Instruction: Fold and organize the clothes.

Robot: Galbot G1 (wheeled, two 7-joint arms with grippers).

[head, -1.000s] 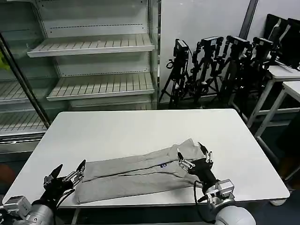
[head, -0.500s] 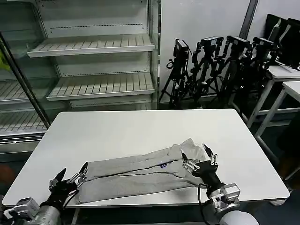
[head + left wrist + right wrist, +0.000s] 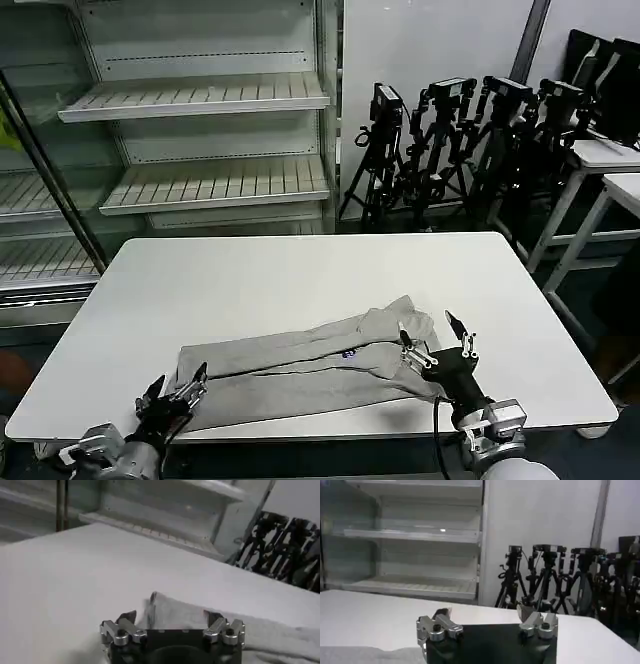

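A light grey T-shirt [image 3: 300,370], folded into a long strip, lies slantwise across the near half of the white table [image 3: 250,280], with a small blue print [image 3: 348,352] showing mid-strip. My left gripper [image 3: 173,389] stands open at the strip's left end, low by the table's near edge. In the left wrist view the left gripper [image 3: 170,617] straddles the cloth's end [image 3: 260,635], where a corner stands up. My right gripper [image 3: 437,344] is open just off the strip's right end. The right gripper [image 3: 484,614] has nothing between its fingers, and grey cloth [image 3: 365,655] lies beside it.
Bare metal shelves [image 3: 200,95] stand behind the table at the left. Several black tripods [image 3: 460,140] are grouped at the back right, with white desks [image 3: 610,170] at the far right. The far half of the table is bare.
The left gripper has come down toward the strip's left end; the right one has drawn off its right end.
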